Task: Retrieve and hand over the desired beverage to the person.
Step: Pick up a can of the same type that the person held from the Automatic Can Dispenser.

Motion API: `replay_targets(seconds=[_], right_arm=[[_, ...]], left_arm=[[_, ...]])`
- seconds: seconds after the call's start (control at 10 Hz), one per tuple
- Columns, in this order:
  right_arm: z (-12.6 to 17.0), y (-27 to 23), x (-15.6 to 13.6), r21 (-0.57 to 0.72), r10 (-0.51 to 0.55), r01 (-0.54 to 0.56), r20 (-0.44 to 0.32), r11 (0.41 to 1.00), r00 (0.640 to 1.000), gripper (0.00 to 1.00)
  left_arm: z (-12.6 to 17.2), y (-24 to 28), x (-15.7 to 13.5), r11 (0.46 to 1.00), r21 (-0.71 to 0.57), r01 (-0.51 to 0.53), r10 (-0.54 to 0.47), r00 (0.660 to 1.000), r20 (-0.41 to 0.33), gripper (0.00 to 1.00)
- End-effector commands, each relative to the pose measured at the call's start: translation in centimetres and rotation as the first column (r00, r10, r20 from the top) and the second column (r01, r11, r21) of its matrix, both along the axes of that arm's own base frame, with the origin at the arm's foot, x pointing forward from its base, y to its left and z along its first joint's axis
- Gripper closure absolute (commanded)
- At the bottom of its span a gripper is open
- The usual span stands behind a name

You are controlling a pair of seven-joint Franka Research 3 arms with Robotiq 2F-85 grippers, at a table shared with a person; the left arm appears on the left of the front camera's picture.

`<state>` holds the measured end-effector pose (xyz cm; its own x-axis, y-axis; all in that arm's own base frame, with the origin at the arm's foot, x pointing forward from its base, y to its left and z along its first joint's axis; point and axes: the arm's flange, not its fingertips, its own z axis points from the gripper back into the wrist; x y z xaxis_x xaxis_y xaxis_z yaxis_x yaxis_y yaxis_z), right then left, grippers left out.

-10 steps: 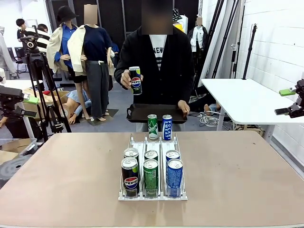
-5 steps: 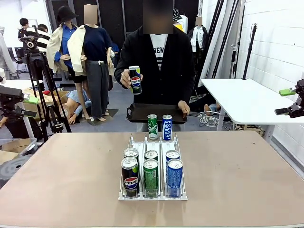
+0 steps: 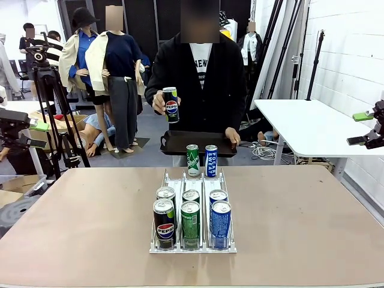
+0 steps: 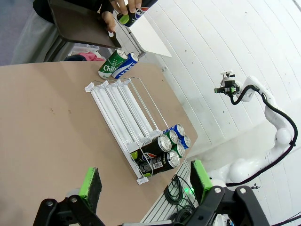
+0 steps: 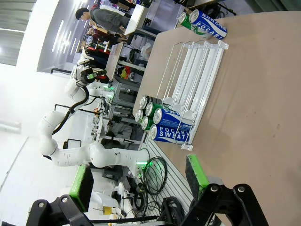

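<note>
Pepsi can (image 3: 171, 105) is held upright at chest height in the person's (image 3: 223, 84) hand (image 3: 158, 99), upper centre of the front view, well clear of the surface (image 3: 300, 228). The person's other hand (image 3: 231, 135) grips the right end of a black tray (image 3: 183, 143), held level just beyond the far edge of the surface.

A white three-lane rack (image 3: 183, 179) sits at centre frame on the surface. Its near end holds six upright cans, two per lane. The front row reads, from picture left: front Pepsi can (image 3: 164, 223), front green can (image 3: 190, 222), front blue can (image 3: 220, 221) marked Pocari Sweat. One more can stands directly behind each. A far green can (image 3: 192, 161) and a far blue can (image 3: 211, 161) stand side by side at the far end of the rack.

Left tool (image 4: 146, 181): fingers spread wide, nothing between them, positioned off the side of the surface and apart from the rack.

Right tool (image 5: 140, 181): fingers spread wide, nothing between them, likewise apart from the rack.
</note>
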<state>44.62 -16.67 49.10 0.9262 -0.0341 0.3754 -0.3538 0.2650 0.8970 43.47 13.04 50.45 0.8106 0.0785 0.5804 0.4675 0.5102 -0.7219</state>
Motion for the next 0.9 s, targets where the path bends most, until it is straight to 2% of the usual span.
replay_targets(seconds=[0.0,0.8], right_arm=[[0.08,0.12,0.01,0.001,0.0,0.0,-0.01,1.0,1.0,0.0],[0.08,0.12,0.01,0.001,0.0,0.0,-0.01,1.0,1.0,0.0]], left_arm=[[0.03,0.09,-0.16,1.0,0.012,0.003,-0.003,1.0,-0.006,0.0],[0.03,0.09,-0.16,1.0,0.012,0.003,-0.003,1.0,-0.006,0.0]])
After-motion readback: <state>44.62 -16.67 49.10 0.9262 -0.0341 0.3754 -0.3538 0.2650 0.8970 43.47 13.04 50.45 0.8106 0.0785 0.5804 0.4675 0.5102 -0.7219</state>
